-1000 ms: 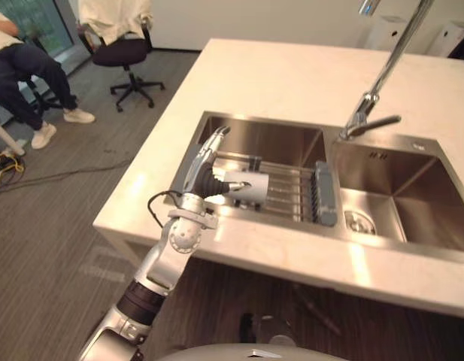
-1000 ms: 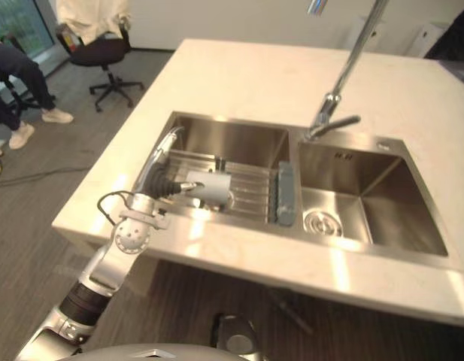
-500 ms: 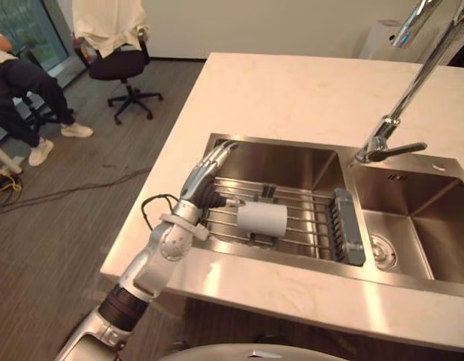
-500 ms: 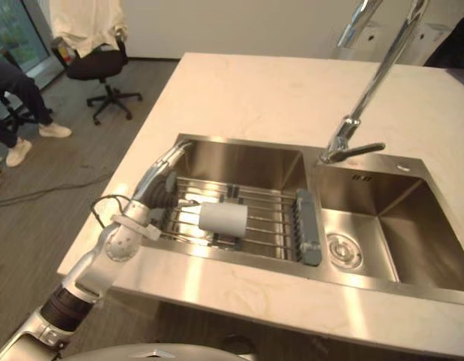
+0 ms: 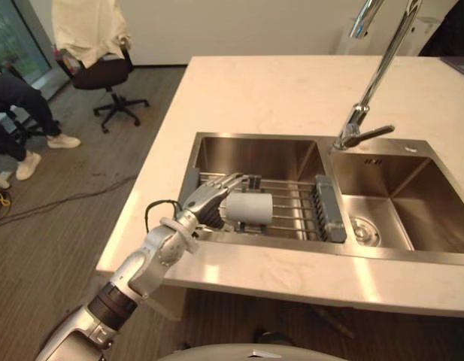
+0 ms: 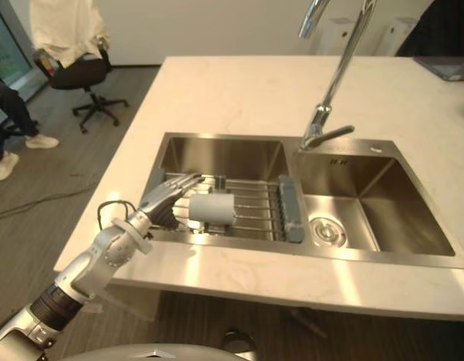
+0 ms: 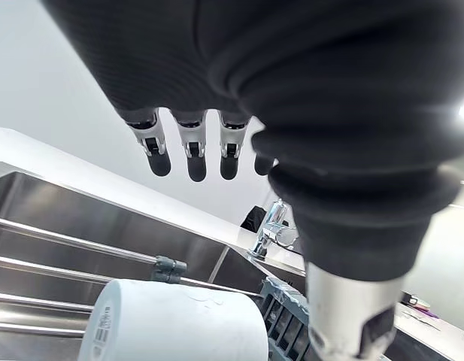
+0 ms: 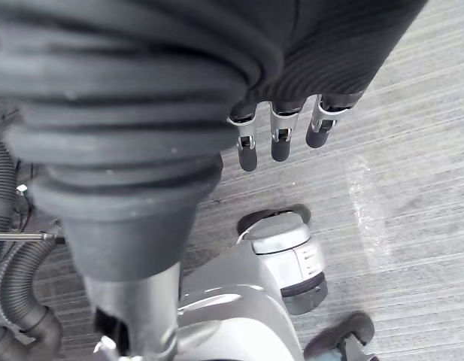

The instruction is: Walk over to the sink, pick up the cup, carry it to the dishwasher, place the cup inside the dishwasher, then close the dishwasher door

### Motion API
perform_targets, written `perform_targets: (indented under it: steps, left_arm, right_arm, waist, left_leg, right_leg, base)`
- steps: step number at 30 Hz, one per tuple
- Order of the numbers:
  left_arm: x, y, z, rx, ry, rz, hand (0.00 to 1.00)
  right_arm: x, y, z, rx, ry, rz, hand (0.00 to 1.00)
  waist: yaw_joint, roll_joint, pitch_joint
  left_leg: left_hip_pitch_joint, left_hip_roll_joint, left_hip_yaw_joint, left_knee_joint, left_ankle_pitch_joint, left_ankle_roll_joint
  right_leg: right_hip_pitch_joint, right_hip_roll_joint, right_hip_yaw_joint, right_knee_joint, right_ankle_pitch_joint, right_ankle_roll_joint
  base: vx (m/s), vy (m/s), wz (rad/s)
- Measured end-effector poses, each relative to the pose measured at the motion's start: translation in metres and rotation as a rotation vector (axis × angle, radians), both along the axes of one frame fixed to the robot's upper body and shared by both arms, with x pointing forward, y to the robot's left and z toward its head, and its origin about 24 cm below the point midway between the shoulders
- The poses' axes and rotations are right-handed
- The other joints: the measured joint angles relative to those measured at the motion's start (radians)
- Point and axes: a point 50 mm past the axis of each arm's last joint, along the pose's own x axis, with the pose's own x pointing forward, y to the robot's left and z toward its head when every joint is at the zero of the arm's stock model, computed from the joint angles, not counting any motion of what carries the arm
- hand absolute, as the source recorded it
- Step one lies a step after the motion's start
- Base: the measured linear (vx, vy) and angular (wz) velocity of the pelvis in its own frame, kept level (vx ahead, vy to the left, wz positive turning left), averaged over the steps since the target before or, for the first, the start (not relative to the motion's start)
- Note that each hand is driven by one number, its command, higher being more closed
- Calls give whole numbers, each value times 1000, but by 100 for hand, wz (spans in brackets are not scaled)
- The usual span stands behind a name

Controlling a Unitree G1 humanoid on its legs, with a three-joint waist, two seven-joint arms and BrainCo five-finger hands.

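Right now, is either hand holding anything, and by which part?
Nothing is held. The left hand is open, held sideways beside the cup lying on the rack; the right hand hangs open.

The cup, a plain white cylinder, lay on its side on the wire rack across the sink's left basin, lengthwise along the bars.

Grey carpet floor, fine striped weave. Plain white wall at the back. Window in the far left corner, daylight coming through. Black office chair on castors beside it, pale garment over the backrest. Person seated at the left edge. Pale stone counter, glare along its front edge.
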Motion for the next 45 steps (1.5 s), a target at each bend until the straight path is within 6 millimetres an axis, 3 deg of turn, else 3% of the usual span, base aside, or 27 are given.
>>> perform_targets:
  steps: [9, 17, 22, 32, 45]
  left_arm:
    - [9, -13, 7, 34, -22, -12, 0]
    - [12, -19, -9, 98, 31, -1, 0]
    - [16, -12, -33, 195, 112, 43, 0]
    - [23, 0, -44, 217, 137, 161, 0]
    - [33, 13, -58, 223, 183, 306, 0]
  right_arm:
    - [10, 6, 1, 19, 2, 16, 0]
    - [10, 7, 0, 21, -9, 1, 0]
    - [10, 5, 1, 13, -42, -19, 0]
    - [4, 0, 1, 2, -63, -104, 0]
    - [-3, -1, 0, -1, -72, -187, 0]
  waist:
    - [-29, -19, 9]
    - [-48, -19, 9]
    - [-61, -13, 12]
    - [-77, 27, 17]
    - [-99, 40, 28]
  left_leg:
    - [-3, 10, 82, 91, -68, 0]
    - [-18, 20, 123, 160, -128, 4]
    - [-17, 18, 127, 187, -139, 9]
    - [-12, 15, 129, 184, -144, 8]
    - [34, 6, 145, 131, -130, 5]
  right_leg:
    - [-9, 7, 84, -4, 15, -5]
    - [-12, 7, 131, -4, 18, 3]
    - [-14, 2, 134, -4, 19, 7]
    - [-7, -1, 129, -21, 24, 10]
    - [28, 0, 129, -60, 31, 11]
  base:
    - [73, 27, -28]
    - [-16, 23, -16]
    - [6, 7, -3]
    - [0, 0, 0]
    - [3, 0, -1]
